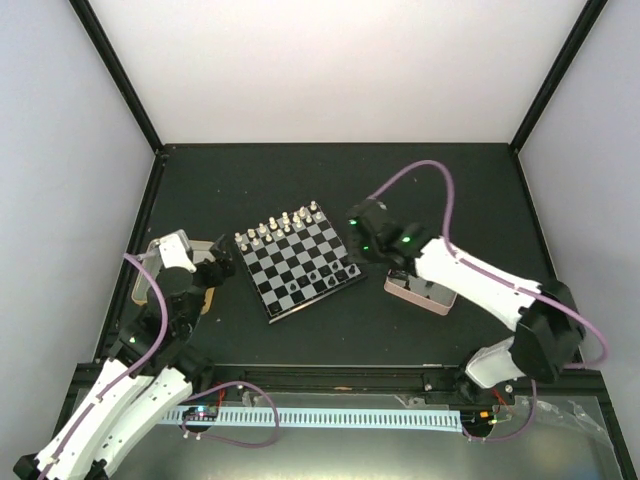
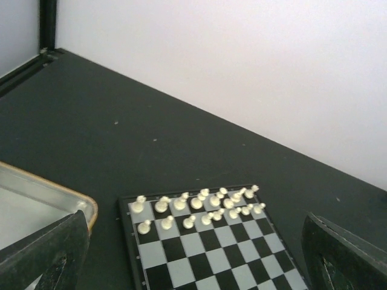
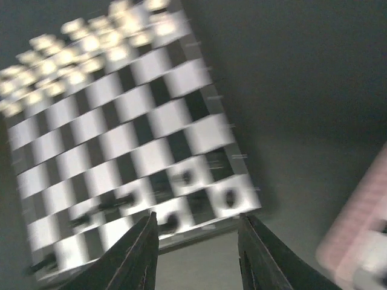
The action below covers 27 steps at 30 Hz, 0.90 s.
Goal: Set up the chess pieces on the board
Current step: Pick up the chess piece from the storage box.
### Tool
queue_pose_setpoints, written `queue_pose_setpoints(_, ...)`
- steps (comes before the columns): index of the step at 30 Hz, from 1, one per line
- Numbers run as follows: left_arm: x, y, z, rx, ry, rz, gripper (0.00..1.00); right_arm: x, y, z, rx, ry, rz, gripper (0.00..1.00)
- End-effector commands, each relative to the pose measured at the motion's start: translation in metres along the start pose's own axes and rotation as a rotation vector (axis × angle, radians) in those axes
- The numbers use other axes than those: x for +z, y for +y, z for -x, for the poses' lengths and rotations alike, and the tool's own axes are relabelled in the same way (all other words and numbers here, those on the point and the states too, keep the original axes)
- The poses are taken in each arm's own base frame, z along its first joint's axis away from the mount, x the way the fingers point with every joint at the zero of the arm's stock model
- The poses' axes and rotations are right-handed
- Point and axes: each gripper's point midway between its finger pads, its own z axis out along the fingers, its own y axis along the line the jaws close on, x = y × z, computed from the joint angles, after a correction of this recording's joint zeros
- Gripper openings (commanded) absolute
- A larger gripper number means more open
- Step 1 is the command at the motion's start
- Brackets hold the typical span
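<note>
The board [image 1: 300, 262] lies at the table's middle, turned at an angle. Pale chess pieces [image 1: 280, 226] fill its two far rows, also seen in the left wrist view as pale chess pieces [image 2: 199, 205] on the board [image 2: 199, 260]. A few black pieces [image 1: 320, 272] stand on the near rows. My right gripper [image 1: 356, 258] hovers over the board's right corner, open, nothing between its fingers [image 3: 136, 254]; below it, blurred, are the board [image 3: 121, 121] and black pieces [image 3: 227, 196]. My left gripper [image 1: 222, 262] is open wide, left of the board; its jaws [image 2: 195, 220] hold nothing.
A tan-rimmed tray [image 1: 148, 275] sits under my left arm, showing as the tan-rimmed tray [image 2: 48, 190] in the left wrist view. A pink-rimmed tray [image 1: 420, 293] lies right of the board, below my right arm. Black frame posts and pale walls ring the dark table [image 1: 340, 180].
</note>
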Motion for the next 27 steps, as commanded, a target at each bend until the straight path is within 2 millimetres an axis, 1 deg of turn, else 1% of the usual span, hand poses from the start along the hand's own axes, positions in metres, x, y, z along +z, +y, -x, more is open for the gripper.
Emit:
queue_pose_setpoints(1, 0.004, -0.032, 0.002, 0.06, 0.012, -0.148, 0.98, -0.011, -0.105, 0.002, 0.149, -0.065, -0.267, 0.39)
queue_pose_setpoints(2, 0.005, -0.037, 0.0, 0.068, 0.02, -0.169, 0.98, -0.017, -0.13, -0.004, 0.179, -0.068, -0.321, 0.41)
queue_pose_setpoints(3, 0.006, -0.041, -0.002, 0.074, 0.03, -0.188, 0.98, -0.021, -0.149, -0.005, 0.211, -0.072, -0.363, 0.41)
queue_pose_setpoints(5, 0.008, -0.048, -0.006, 0.086, 0.051, -0.218, 0.98, -0.022, -0.186, -0.021, 0.264, -0.038, -0.437, 0.41)
queue_pose_setpoints(8, 0.011, -0.056, -0.011, 0.092, 0.077, -0.251, 0.98, -0.015, -0.221, -0.042, 0.332, 0.022, -0.478, 0.41)
queue_pose_setpoints(10, 0.012, -0.058, -0.012, 0.093, 0.086, -0.26, 0.98, -0.007, -0.233, -0.055, 0.348, 0.066, -0.481, 0.41)
queue_pose_setpoints(14, 0.015, -0.062, -0.015, 0.094, 0.099, -0.272, 0.97, 0.013, -0.244, -0.072, 0.36, 0.161, -0.444, 0.41)
queue_pose_setpoints(17, 0.016, -0.065, -0.019, 0.091, 0.114, -0.285, 0.97, 0.024, -0.244, -0.075, 0.344, 0.203, -0.404, 0.4)
queue_pose_setpoints(19, 0.017, -0.065, -0.021, 0.091, 0.124, -0.286, 0.97, 0.027, -0.244, -0.074, 0.337, 0.208, -0.397, 0.39)
queue_pose_setpoints(27, 0.019, -0.065, -0.024, 0.087, 0.135, -0.282, 0.97, 0.037, -0.251, -0.078, 0.34, 0.234, -0.41, 0.27)
